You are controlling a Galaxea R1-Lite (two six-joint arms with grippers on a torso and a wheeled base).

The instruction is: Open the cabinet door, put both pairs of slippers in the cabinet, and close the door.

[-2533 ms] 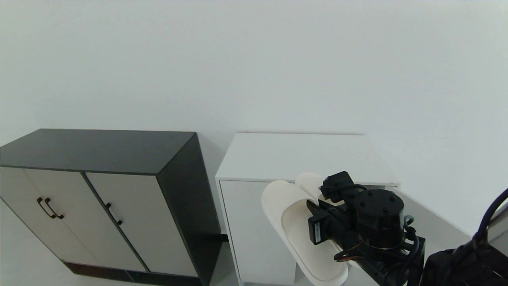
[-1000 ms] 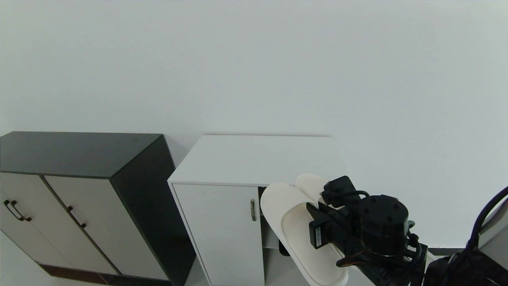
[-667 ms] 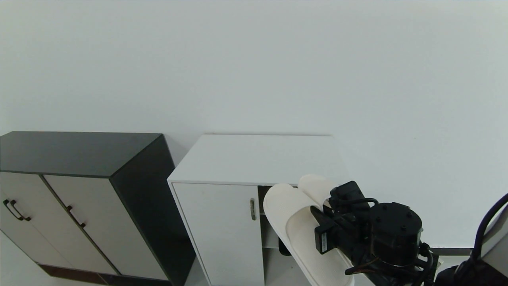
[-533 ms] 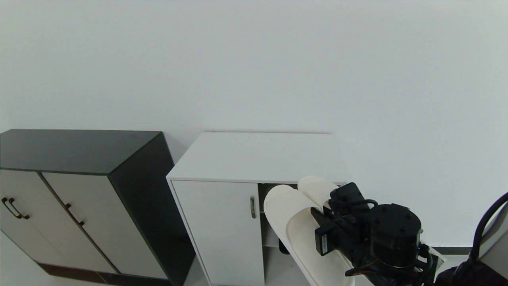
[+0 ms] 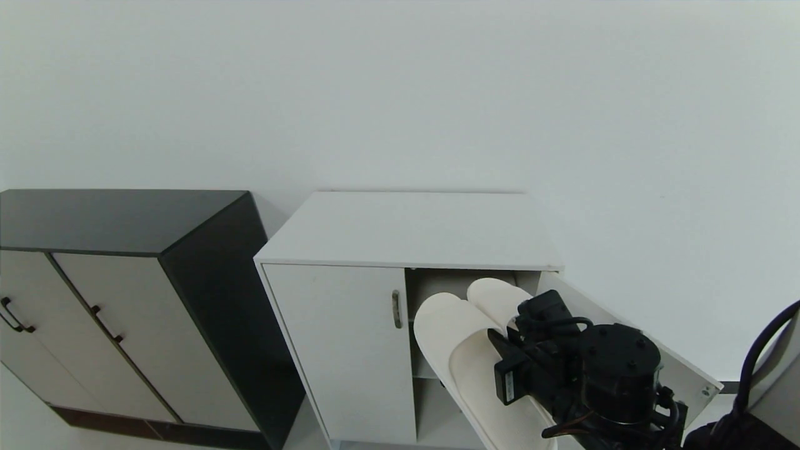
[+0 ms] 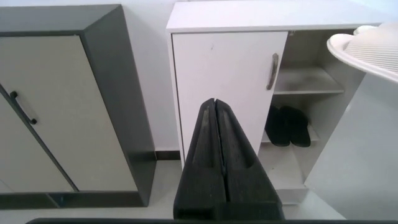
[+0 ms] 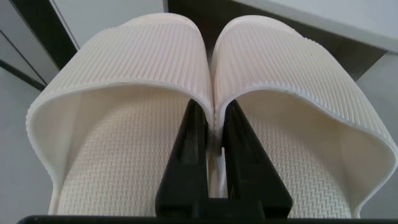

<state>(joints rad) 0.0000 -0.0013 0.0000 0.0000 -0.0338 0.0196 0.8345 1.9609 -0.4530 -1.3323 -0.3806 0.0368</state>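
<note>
The white cabinet [image 5: 406, 228] has its right door [image 5: 656, 356] swung open, the compartment straight ahead of the white slippers [image 5: 462, 337], toes pointing in. The right hand [image 7: 214, 109] is clamped on their touching inner sides, while the left hand [image 6: 216, 102], pressed together, holds nothing.

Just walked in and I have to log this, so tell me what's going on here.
The right gripper holds a pair of white slippers, pinched together by their inner edges, in front of the white cabinet. The cabinet's right door stands open and its left door is closed. A pair of dark slippers already sits in a lower compartment inside. The left gripper is shut and empty, facing the closed left door.
</note>
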